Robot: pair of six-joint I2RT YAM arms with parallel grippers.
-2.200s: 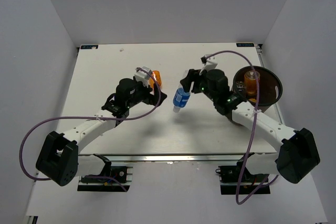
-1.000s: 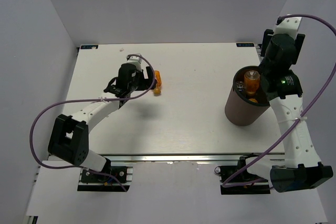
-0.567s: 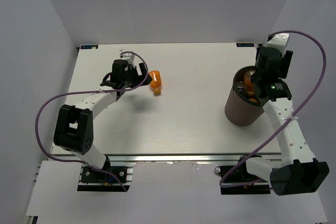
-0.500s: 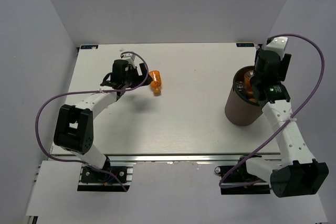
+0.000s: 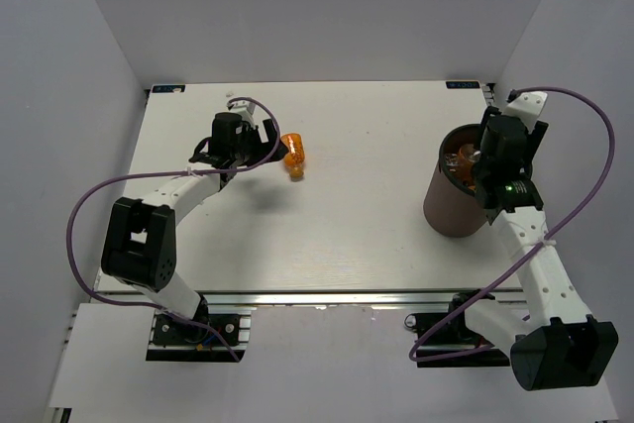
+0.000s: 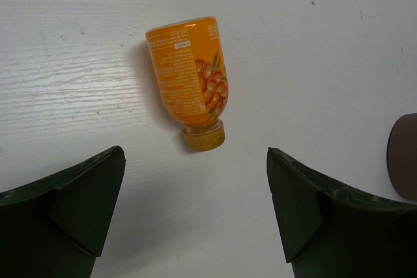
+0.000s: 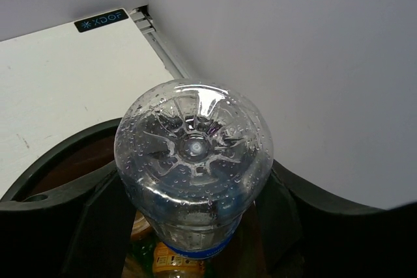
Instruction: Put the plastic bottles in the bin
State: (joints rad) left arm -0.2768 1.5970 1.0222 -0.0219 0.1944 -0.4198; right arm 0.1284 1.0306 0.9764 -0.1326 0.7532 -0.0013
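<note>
Between the fingers of our right gripper sits the clear bottle with the blue label. It is clamped from both sides, its dimpled base turned up toward the wrist and its cap end pointing down. Directly beneath that gripper opens the bin, and the bottle's lower end hangs inside the round dark rim. Deeper in the bin, below the bottle, we make out a bit of orange and yellow from another bottle, too hidden to describe further. Seen from above, this gripper is over the right part of the bin's mouth.

Our left gripper stands wide apart, grasping nothing, low over the white table. Just ahead of its fingertips, centred on the gap between them, the orange bottle lies on its side. Its cap points toward the gripper and its base away, leaning slightly left. It touches neither finger. The bin is well apart from this gripper, off to its right.
</note>
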